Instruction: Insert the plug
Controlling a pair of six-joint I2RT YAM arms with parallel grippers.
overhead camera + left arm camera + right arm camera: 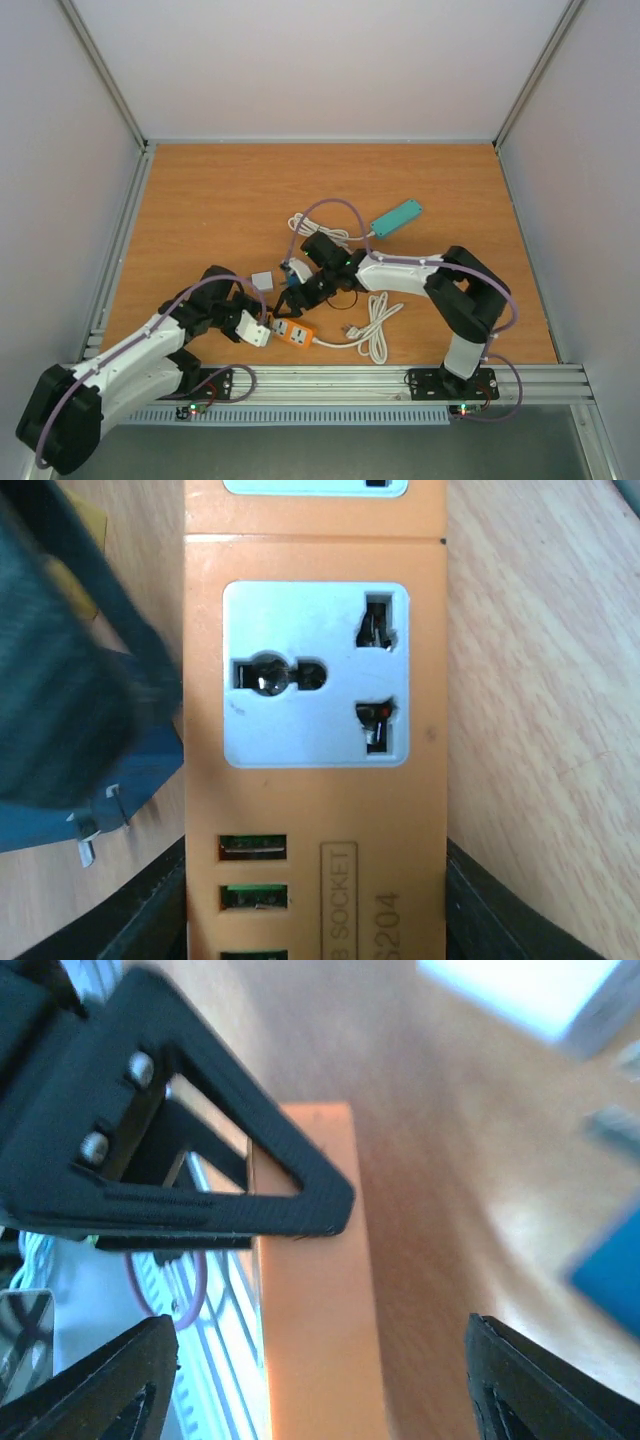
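The left pincer (pixel 315 935) is pinching the orange power strip (pixel 315 805) marked "SOCKET"; the blue plug (pixel 120 780) is lying just beside it; the right pincer (pixel 315 1335) is hanging spread.

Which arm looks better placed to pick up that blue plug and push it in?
Right. The right pincer hangs open close to the blue plug, which lies beside the orange strip. The left pincer has that strip between its fingers, probably steadying it.
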